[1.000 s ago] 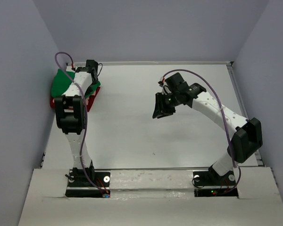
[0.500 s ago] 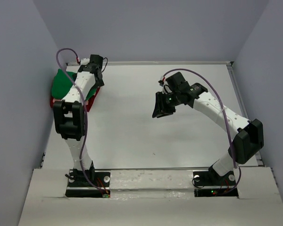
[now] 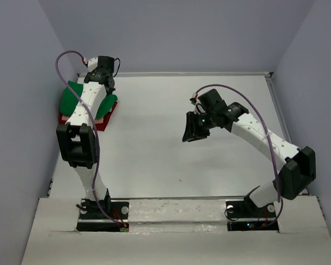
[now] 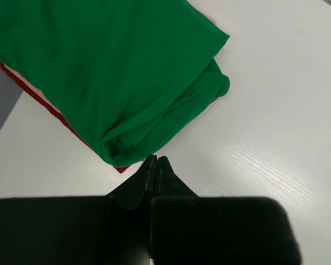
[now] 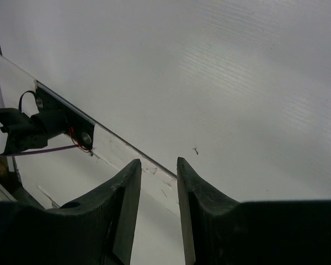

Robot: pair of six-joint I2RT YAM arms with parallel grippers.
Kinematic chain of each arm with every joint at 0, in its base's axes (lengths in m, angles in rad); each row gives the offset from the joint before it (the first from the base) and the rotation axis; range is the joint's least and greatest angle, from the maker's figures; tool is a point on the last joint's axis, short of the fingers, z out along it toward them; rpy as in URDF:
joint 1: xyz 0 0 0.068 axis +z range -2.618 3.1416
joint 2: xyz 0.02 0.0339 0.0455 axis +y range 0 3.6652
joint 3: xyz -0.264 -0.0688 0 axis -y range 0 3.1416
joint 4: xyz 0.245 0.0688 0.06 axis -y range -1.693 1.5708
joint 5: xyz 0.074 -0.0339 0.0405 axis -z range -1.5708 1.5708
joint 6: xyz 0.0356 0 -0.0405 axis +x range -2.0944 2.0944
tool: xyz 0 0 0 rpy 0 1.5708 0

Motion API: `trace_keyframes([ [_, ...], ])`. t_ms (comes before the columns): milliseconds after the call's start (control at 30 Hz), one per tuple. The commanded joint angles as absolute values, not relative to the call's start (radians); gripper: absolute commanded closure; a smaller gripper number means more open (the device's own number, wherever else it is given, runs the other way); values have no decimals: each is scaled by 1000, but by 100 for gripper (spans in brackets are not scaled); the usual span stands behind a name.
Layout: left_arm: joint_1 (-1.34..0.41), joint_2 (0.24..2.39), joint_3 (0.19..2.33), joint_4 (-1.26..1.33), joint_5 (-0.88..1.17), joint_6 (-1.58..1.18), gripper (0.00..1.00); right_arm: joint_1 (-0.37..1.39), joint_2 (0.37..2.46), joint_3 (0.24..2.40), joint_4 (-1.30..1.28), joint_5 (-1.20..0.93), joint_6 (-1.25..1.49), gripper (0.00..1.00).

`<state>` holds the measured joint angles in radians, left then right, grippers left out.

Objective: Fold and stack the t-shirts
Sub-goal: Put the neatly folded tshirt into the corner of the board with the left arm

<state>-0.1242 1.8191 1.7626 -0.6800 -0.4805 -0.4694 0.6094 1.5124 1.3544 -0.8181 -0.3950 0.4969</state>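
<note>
The bright green t-shirt (image 4: 110, 72) lies folded on top of the stack at the table's far left (image 3: 71, 100). Under it a salmon-pink layer (image 3: 103, 112) and the dark red t-shirt (image 3: 102, 123) stick out at the edges; the red edge (image 4: 120, 168) also shows in the left wrist view. My left gripper (image 4: 155, 159) hangs above the stack's corner (image 3: 101, 83), fingers pressed together, holding nothing. My right gripper (image 3: 192, 132) hovers over the bare middle of the table, open (image 5: 156, 161), nothing between its fingers.
The left wall (image 3: 38, 110) runs close beside the stack. A raised rail (image 3: 209, 73) borders the table's far edge. The arm bases (image 3: 102, 212) sit on the near ledge, which the right wrist view also shows (image 5: 127, 152).
My left gripper let go of the green t-shirt, rose off the stack and closed again. The right arm drifted slightly right and toward the near edge.
</note>
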Motion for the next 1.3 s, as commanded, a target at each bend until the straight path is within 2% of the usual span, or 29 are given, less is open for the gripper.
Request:
trace_keyframes([
  [0,-69,1870,1824,-726,-422,-476,100,607,1431,1347,-825,-344,502,62],
  [233,-8,1999,1953,-784,-387,-465,100,607,1401,1353,-847,-336,506,62],
  [700,97,2057,1899,-770,-382,-448,100,607,1413,1381,-864,-327,502,62],
  [867,107,2086,1845,-744,-327,-445,100,607,1425,1400,-865,-328,503,62],
  [1267,127,2258,1910,-744,-149,-448,100,607,1410,1401,-877,-313,511,62],
])
